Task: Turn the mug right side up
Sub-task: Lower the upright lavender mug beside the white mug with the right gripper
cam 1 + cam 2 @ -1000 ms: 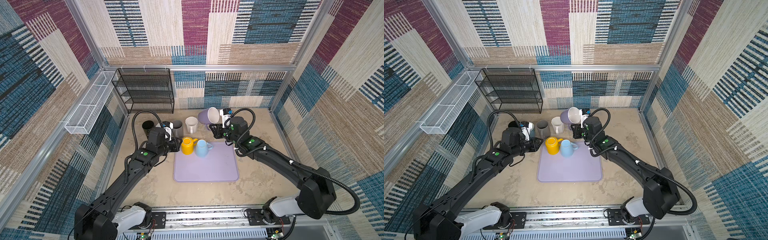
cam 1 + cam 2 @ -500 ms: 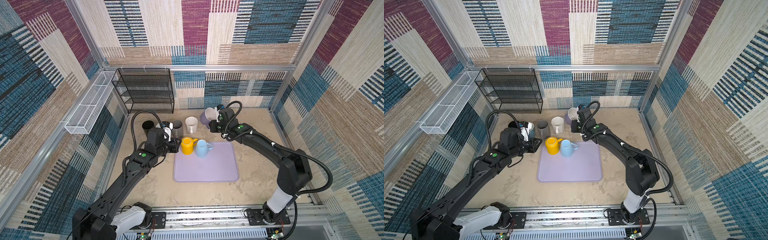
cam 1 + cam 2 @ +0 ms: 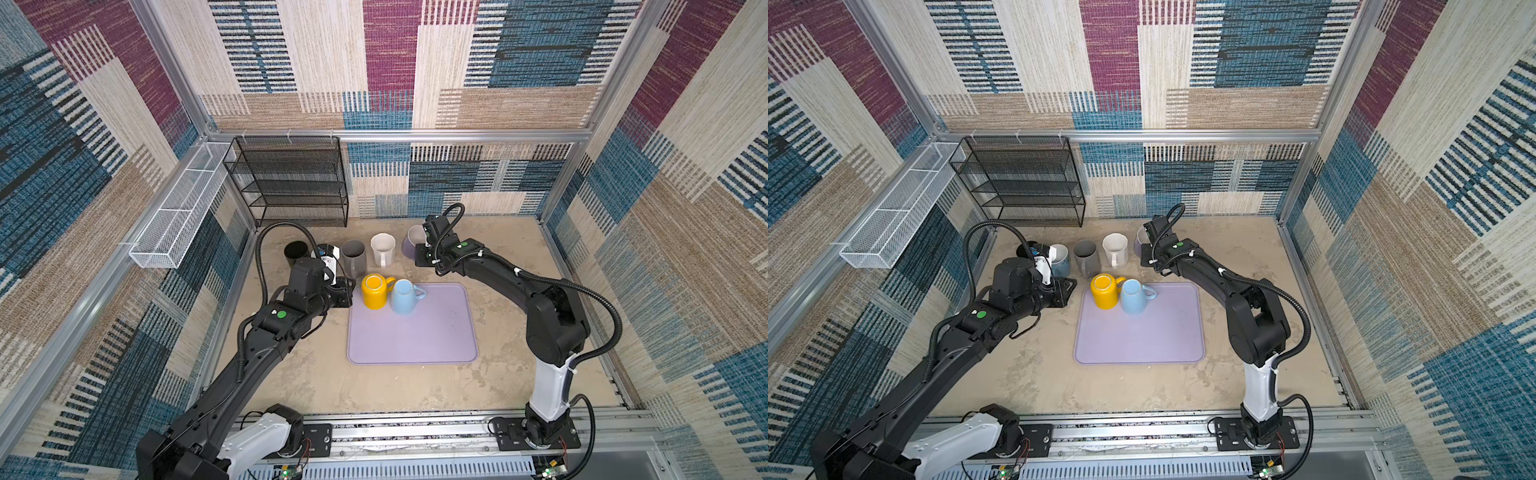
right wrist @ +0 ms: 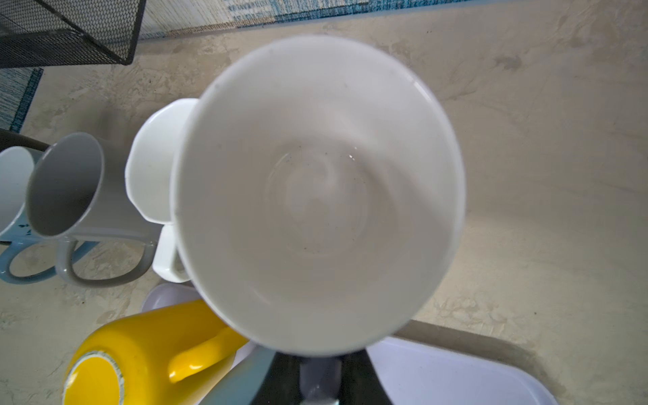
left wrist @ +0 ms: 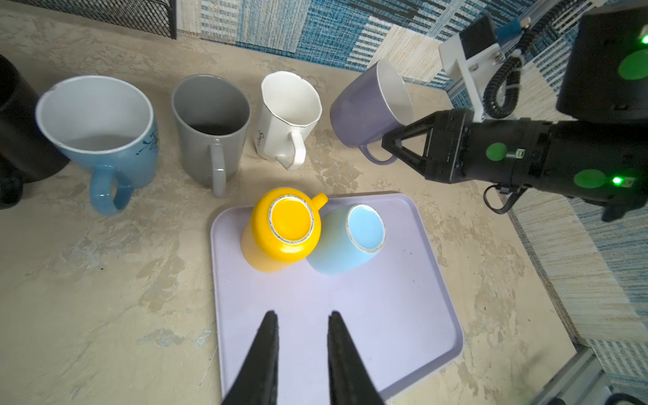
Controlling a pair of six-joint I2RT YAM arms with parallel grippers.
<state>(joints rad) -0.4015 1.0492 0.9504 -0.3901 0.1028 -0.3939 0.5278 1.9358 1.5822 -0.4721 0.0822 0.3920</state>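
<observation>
Lavender ceramic mug (image 5: 364, 105), pinched by its handle in the right gripper (image 5: 387, 143), tilts mouth-up near the far edge of the worktop (image 5: 105, 280), likely for setting upright; left gripper (image 5: 301, 312) hovers slightly parted, empty.

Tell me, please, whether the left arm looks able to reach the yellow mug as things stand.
Probably yes: the left gripper, empty with jaws apart, sits by the tray, facing the yellow mug, with nothing between them.
</observation>
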